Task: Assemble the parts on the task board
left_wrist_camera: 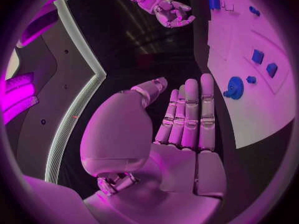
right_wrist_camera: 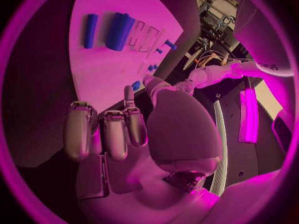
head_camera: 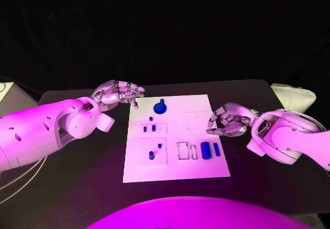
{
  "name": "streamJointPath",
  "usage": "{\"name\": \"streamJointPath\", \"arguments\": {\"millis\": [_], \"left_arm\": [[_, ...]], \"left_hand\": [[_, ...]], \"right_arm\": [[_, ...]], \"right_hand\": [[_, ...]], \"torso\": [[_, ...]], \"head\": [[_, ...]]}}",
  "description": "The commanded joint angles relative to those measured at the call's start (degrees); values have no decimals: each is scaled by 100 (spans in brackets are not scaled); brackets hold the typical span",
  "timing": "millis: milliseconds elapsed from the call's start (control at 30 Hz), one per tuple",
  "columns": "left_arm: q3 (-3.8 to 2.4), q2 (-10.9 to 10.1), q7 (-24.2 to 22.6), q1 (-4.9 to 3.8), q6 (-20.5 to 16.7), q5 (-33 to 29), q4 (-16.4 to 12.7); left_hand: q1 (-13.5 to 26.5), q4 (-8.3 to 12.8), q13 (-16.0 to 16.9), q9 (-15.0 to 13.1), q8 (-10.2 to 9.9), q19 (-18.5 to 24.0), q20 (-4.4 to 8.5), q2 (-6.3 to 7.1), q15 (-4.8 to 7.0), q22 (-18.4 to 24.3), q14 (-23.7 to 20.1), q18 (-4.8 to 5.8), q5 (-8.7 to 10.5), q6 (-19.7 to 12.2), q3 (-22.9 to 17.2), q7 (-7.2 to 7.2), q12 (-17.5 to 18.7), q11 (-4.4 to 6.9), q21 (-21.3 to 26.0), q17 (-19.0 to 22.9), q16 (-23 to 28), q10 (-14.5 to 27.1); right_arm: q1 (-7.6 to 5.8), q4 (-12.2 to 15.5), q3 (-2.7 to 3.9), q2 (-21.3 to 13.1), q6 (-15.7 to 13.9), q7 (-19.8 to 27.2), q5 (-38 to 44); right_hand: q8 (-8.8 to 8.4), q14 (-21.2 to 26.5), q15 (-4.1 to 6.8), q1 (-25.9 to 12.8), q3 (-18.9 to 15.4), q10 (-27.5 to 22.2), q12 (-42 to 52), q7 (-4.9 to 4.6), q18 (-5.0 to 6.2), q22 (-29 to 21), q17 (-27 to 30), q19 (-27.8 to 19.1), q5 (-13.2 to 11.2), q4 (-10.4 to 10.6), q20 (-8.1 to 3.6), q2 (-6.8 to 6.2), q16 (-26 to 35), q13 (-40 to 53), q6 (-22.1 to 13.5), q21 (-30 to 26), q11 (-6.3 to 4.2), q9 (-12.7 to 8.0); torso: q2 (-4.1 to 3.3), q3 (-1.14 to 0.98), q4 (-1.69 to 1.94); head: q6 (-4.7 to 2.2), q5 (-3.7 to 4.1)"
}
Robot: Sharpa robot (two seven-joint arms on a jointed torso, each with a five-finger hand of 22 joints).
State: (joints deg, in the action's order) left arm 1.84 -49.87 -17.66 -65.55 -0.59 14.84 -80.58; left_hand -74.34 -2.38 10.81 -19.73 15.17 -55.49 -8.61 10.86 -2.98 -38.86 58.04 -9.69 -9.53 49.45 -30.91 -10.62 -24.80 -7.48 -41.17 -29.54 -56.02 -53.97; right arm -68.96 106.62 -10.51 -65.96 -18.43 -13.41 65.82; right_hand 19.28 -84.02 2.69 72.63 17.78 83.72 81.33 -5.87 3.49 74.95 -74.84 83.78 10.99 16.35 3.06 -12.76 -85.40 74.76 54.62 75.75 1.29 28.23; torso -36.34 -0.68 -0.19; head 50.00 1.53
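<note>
Apparently no part is in hand yet, and I judge this to be the approach before a first pick. The left hand (head_camera: 119,92) hovers just off the far left corner of the task board (head_camera: 206,169), over the black table (head_camera: 82,176); the left wrist view shows its fingers (left_wrist_camera: 190,117) stretched out side by side with the thumb set apart, holding nothing. The right hand (head_camera: 228,120) hangs at the board's right edge, about level with the upper right recess (head_camera: 194,120); in the right wrist view its fingers (right_wrist_camera: 106,132) curl inward toward the palm, and nothing sits between them.

All the blue parts lie on the board. A round gear-like piece (head_camera: 159,108) rests near the far edge, close to the left hand. Two small blocks (head_camera: 149,128) sit in the upper left recess, and two small pegs (head_camera: 155,150) in the lower left one. Nearer the right, a thick cylinder (head_camera: 205,150) and a thin rod (head_camera: 216,149) lie side by side, just beside two outlined empty slots (head_camera: 187,150).

The next move, as I read it, calls for one hand to come down over a part. The gear-like piece is nearest the left hand; the cylinder and rod are nearest the right, which would have to uncurl first. Both long parts look likely to roll, so a pinch across their width seems wise.
</note>
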Motion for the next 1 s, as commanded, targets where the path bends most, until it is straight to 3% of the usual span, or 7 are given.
{"name": "streamJointPath", "arguments": {"millis": [33,167,400,500,1000], "left_arm": [[-2,-1,-65,20,35,-48,-28],[-2,0,-67,45,33,-50,-29],[-2,2,-69,63,38,-53,-36],[-2,0,-69,66,35,-54,-37],[-3,-12,-61,69,42,-63,-44]], "left_hand": [[-37,-10,-9,-7,-15,-52,-5,-2,-34,5,-19,-82,24,-27,38,-22,8,12,19,9,26,43],[-37,-10,-9,-7,-15,-52,-5,-2,-34,5,-19,-82,24,-27,38,-22,8,12,19,9,26,43],[-37,-10,-9,-7,-15,-52,-5,-2,-34,5,-19,-82,24,-27,38,-22,8,12,19,9,26,43],[-37,-10,-9,-7,-15,-52,-5,-2,-34,5,-19,-82,24,-27,38,-22,8,12,19,9,26,43],[-36,-22,-12,-9,-13,-58,-6,-8,-34,13,-19,-81,23,-26,46,-21,3,13,30,9,25,40]], "right_arm": [[15,99,-28,-121,390,-549,-54],[73,219,-91,-256,366,-838,360],[257,293,-141,-201,196,-1095,690],[340,291,-149,-119,138,-1155,767],[628,171,-159,197,176,-1340,996]], "right_hand": [[18,-389,13,-101,-173,192,201,-1,-84,698,-423,243,19,27,3,32,-82,805,15,154,-2,-24],[25,-426,20,-247,-430,305,385,19,-125,842,-639,304,27,34,-2,111,-167,1019,73,359,-17,-70],[-3,-464,31,-412,-892,433,573,43,-172,1006,-856,371,45,41,-11,258,-245,1232,153,594,-35,-151],[-17,-487,33,-445,-1081,495,665,47,-194,1077,-971,403,54,43,-13,322,-285,1328,176,702,-38,-181],[-30,-503,34,-532,-1375,516,696,54,-210,1135,-1061,424,98,50,-12,460,-315,1365,223,783,-42,-224]], "torso": [[25,-1,-17],[27,-8,-28],[28,-7,-24],[23,-10,-24],[25,-11,-21]], "head": [[0,30],[0,43],[0,60],[0,57],[0,12]]}}
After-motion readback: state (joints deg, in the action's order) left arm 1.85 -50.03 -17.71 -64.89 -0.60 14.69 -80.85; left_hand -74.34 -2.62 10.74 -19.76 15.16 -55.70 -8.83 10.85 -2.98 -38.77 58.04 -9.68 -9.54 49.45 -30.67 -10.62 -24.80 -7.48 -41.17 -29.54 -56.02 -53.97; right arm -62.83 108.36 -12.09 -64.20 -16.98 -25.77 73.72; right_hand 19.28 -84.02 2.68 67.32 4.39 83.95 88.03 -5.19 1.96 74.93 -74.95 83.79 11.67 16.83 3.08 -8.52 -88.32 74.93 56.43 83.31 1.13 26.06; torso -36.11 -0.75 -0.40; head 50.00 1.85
